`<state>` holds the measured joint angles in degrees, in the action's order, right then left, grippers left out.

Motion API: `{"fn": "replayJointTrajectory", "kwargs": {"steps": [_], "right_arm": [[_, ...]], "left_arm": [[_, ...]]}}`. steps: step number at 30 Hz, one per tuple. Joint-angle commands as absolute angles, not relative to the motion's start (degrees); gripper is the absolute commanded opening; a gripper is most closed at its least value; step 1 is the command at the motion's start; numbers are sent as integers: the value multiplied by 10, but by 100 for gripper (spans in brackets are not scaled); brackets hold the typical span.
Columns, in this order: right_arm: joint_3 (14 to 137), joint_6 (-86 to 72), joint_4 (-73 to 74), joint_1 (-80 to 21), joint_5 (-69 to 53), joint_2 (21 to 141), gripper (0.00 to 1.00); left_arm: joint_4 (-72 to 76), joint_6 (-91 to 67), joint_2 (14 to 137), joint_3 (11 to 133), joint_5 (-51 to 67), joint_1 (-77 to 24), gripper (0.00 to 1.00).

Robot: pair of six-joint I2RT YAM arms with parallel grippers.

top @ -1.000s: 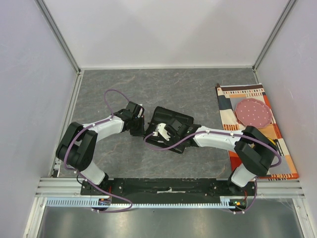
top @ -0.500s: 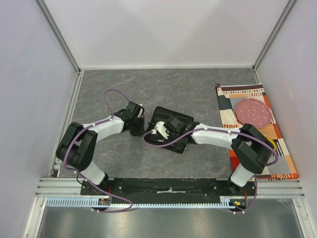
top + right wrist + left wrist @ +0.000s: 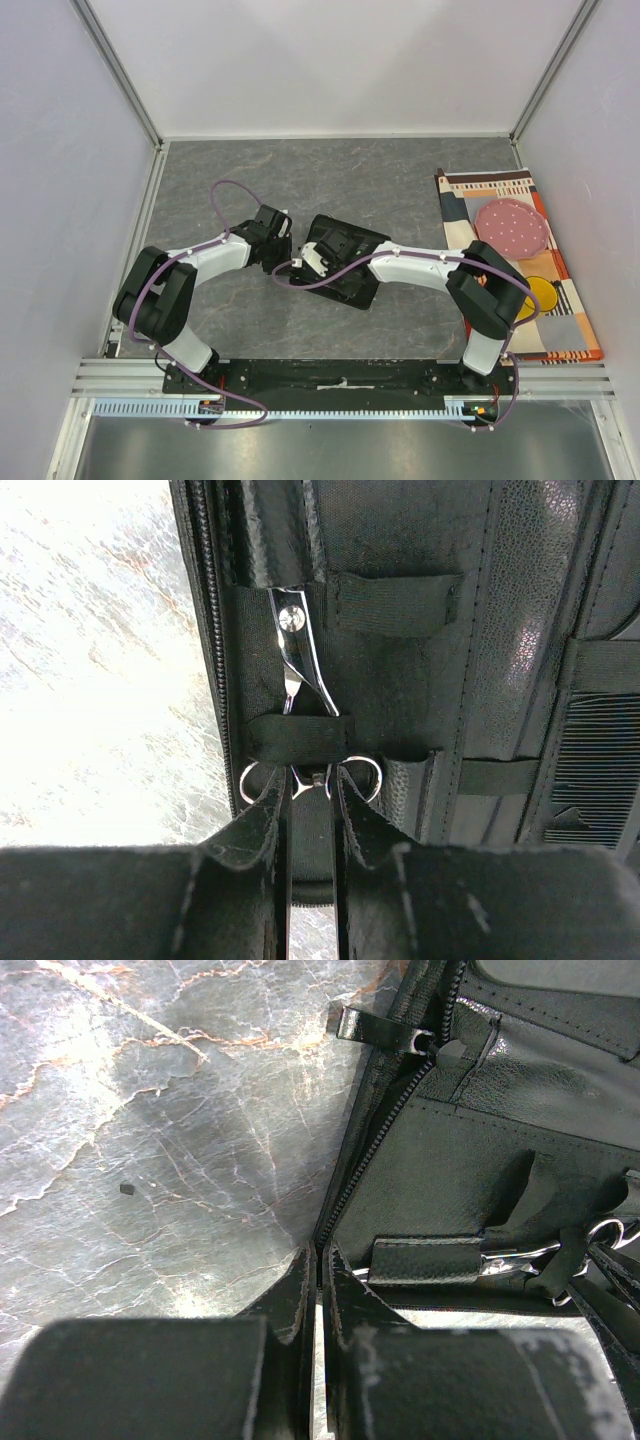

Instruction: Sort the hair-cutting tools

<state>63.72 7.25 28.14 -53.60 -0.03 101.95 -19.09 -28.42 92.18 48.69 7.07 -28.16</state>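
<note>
An open black pouch (image 3: 350, 268) lies mid-table. A pair of silver scissors (image 3: 300, 665) sits in it under an elastic strap (image 3: 295, 738), rings toward me. My right gripper (image 3: 310, 783) is shut on the scissors' shanks between the two rings. The ribbed teeth of a black comb (image 3: 590, 770) show in a pocket to the right. My left gripper (image 3: 320, 1260) is shut on the pouch's zipper edge (image 3: 372, 1140) at its left side. Silver scissors (image 3: 525, 1252) show tucked under a strap in the left wrist view. In the top view the left gripper is at the pouch's left end (image 3: 305, 258) and the right one over its middle.
A striped patterned cloth (image 3: 500, 195) lies at the right with a pink dotted plate (image 3: 511, 226) and a yellow item (image 3: 541, 296) on it. White walls enclose the grey marbled table (image 3: 300, 180) on three sides.
The right arm has reached further left across the pouch and its jaws have narrowed onto the scissors. The left arm has stayed put.
</note>
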Motion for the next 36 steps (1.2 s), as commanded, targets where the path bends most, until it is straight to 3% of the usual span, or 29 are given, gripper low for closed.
{"fn": "replayJointTrajectory", "kwargs": {"steps": [1, 7, 10, 11, 17, 22, 24, 25, 26, 28, 36], "right_arm": [[659, 62, 215, -557, -65, 1061, 22], [671, 62, 266, -558, -8, 1025, 29], [669, 54, 291, -557, 46, 979, 36], [669, 48, 297, -557, 62, 950, 42], [680, 10, 346, -558, 177, 827, 49], [630, -112, 290, -553, 278, 729, 55], [595, -139, 267, -550, 261, 696, 65], [570, -160, 252, -549, 242, 693, 65], [564, -168, 252, -546, 198, 700, 55], [556, -191, 256, -542, 174, 713, 49], [514, -231, 221, -543, 214, 706, 59]], "left_arm": [[-201, -269, 925, 472, 88, -299, 2], [-202, -268, 922, 471, 84, -299, 2], [-202, -268, 921, 472, 82, -299, 2], [-201, -269, 921, 473, 82, -298, 2], [-203, -270, 906, 475, 80, -299, 2], [-204, -279, 874, 471, 94, -299, 2], [-202, -291, 848, 465, 113, -300, 2], [-197, -297, 839, 453, 123, -300, 2], [-192, -310, 816, 444, 140, -304, 2], [-176, -325, 796, 419, 152, -315, 3], [-112, -429, 750, 346, 144, -421, 3]]}}
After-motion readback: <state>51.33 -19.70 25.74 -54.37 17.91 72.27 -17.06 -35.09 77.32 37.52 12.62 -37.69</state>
